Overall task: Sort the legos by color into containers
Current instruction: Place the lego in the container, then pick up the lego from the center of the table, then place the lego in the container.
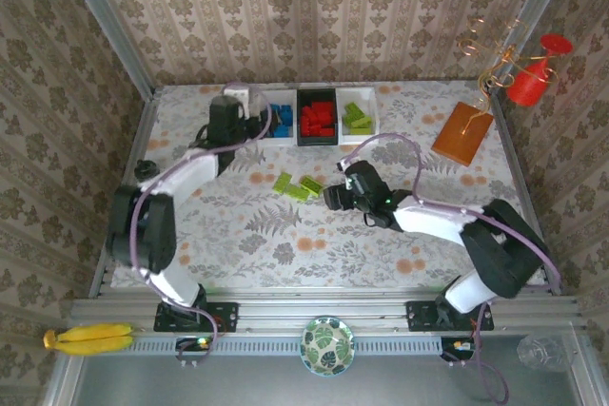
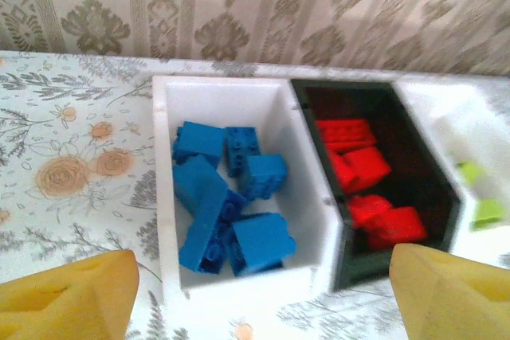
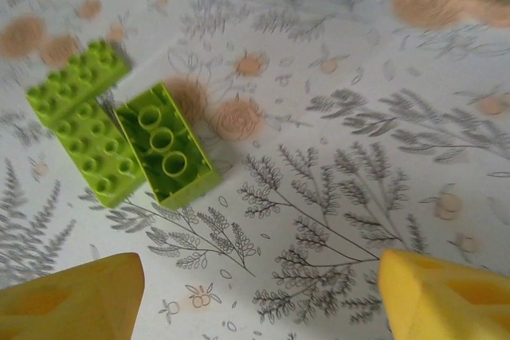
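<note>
Top external: you've got three trays in a row at the far edge of the table (image 1: 238, 235). An orange board (image 1: 462, 133) lies well to their right, with a wire stand with red cups (image 1: 526, 86) beyond it. Bananas (image 1: 88, 338) and a patterned bowl (image 1: 327, 345) sit on the near ledge below the arm bases.

Left wrist: the left gripper (image 2: 255, 296) hangs spread wide, released, just in front of the left white tray (image 2: 239, 105). Blue bricks (image 2: 227, 212) are piled inside it. Red bricks (image 2: 362, 181) are in the black tray (image 2: 351, 93), and lime bricks (image 2: 480, 197) are in the right white tray (image 2: 470, 129).

Right wrist: the right gripper (image 3: 259, 292) is also released, yellow fingers (image 3: 72, 296) wide apart. Loose lime bricks (image 3: 92, 149) lie on the table ahead and left of it, touching side by side, one flipped studs-down.
</note>
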`<state>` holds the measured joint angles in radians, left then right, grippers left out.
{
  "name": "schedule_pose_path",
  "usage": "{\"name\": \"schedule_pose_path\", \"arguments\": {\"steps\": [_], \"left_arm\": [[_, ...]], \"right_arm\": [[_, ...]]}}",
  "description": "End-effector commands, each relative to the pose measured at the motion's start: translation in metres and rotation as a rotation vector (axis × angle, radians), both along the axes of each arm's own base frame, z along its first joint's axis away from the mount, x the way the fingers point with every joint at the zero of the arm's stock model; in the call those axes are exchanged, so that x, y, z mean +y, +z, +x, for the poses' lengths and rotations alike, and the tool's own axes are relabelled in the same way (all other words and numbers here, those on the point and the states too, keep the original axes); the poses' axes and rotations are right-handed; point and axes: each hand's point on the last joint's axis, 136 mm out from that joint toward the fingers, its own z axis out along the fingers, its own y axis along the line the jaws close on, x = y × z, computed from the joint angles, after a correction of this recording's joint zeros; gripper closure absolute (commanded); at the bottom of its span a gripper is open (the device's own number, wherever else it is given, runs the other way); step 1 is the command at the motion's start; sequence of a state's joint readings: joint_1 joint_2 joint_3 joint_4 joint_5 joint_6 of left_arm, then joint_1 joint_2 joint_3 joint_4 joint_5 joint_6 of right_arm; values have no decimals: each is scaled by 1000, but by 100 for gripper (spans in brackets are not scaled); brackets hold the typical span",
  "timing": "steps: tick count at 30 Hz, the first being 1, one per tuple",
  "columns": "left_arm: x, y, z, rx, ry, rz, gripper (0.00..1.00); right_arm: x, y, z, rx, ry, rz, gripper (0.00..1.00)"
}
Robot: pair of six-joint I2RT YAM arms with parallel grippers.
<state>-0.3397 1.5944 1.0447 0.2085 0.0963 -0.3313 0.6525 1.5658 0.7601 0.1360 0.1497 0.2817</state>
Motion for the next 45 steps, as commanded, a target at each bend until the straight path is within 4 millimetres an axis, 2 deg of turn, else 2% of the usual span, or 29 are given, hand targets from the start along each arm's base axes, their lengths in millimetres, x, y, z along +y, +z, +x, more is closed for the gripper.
{"name": "schedule_pose_path", "arguments": {"steps": [1, 3, 6, 11, 21, 27, 31, 33, 37, 40, 43, 45], "left_arm": [[0, -10, -33, 20, -4, -163, 16], [5, -20, -57, 45, -6, -192, 16], [15, -34, -84, 66, 10, -169, 15], [28, -50, -111, 95, 26, -142, 15], [31, -41, -117, 66, 19, -117, 15], [31, -45, -117, 74, 18, -114, 15], [30, -47, -118, 82, 15, -115, 15], [28, -48, -118, 87, 5, -123, 15], [21, -46, -117, 90, -22, -143, 15], [16, -43, -117, 84, -40, -148, 14], [12, -42, -119, 85, -57, -153, 13], [10, -42, -121, 91, -65, -152, 12]], "right_arm": [[25, -5, 10, -18, 78, -30, 24], [38, -15, 11, 0, 125, -60, 25], [45, -30, 17, 22, 131, -95, 29], [53, -43, 32, 27, 129, -135, 35], [61, -56, 59, 35, 143, -176, 48], [67, -59, 70, 43, 148, -156, 56], [60, -38, 72, 20, 115, -109, 62], [53, -16, 73, -6, 92, -54, 64], [24, 39, 76, -74, 10, 107, 67], [-9, 69, 93, -119, -90, 222, 69], [-40, 83, 119, -143, -207, 246, 70], [-54, 88, 139, -156, -270, 251, 70]]}}
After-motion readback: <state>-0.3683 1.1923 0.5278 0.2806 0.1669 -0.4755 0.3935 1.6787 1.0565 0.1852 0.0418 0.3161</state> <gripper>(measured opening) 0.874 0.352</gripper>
